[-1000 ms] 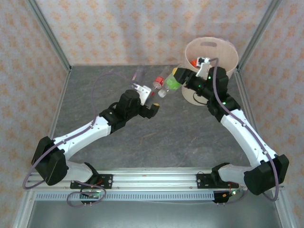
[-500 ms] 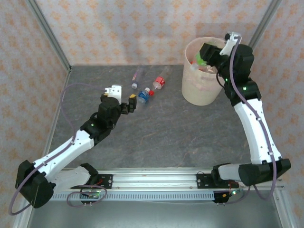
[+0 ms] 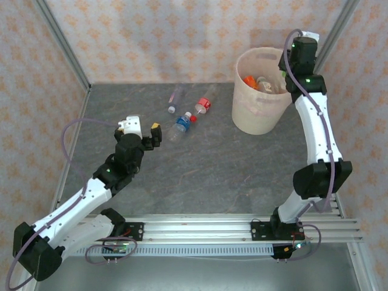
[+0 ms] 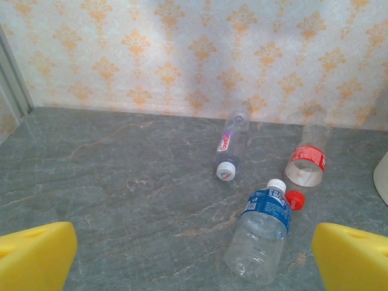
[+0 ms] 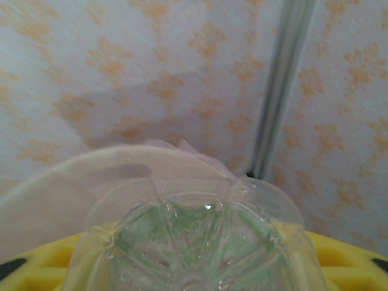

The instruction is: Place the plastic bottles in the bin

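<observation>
Three plastic bottles lie on the table: a blue-labelled one, a red-labelled one and a clear one with a purple label. My left gripper stands open and empty, short of the blue-labelled bottle. The pale bin stands at the back right with several bottles inside. My right gripper hangs over the bin's far right rim. A clear green-tinted bottle sits base-up between its yellow fingers.
Patterned walls close the back and both sides, with a metal corner post just behind the bin. The bin's edge shows at the right of the left wrist view. Bare grey table stretches between the two arms.
My right arm has swung from in front of the bin up over its far right rim, carrying the green-tinted bottle. My left arm has drawn back towards the near left, away from the bottles.
</observation>
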{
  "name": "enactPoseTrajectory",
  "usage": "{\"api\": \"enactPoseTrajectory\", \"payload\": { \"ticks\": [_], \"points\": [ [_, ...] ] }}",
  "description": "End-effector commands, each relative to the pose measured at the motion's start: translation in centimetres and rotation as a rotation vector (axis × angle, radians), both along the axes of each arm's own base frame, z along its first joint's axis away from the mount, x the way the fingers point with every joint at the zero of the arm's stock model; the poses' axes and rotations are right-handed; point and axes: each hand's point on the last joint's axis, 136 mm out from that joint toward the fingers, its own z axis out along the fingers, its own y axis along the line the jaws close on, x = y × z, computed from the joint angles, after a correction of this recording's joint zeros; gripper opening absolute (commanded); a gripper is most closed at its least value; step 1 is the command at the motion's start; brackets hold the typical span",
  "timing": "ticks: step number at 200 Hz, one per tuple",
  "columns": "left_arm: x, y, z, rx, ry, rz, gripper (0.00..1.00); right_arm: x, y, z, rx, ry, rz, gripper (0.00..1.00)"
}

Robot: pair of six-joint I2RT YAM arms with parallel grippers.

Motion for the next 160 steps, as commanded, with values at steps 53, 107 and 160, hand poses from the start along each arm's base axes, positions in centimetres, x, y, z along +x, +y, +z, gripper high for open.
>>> {"api": "enactPoseTrajectory", "payload": {
  "ticks": [53, 107, 160],
  "points": [
    [0.1, 1.2, -1.0, -0.015, 0.023, 0.059, 1.00, -2.5, -2.0, -0.3, -0.072, 0.125, -0.085, 0.97],
    [1.3, 0.2, -2.3, -0.002, 0.108, 0.035, 1.00, -3.9, 1.1, -0.6, 0.081, 0.093, 0.064, 0.99],
    [3.7, -2.5, -5.0, -0.020, 0.245, -0.046, 1.00, -6.4, 5.8, 0.7, 0.299, -0.037, 0.278, 0.99]
  ]
}}
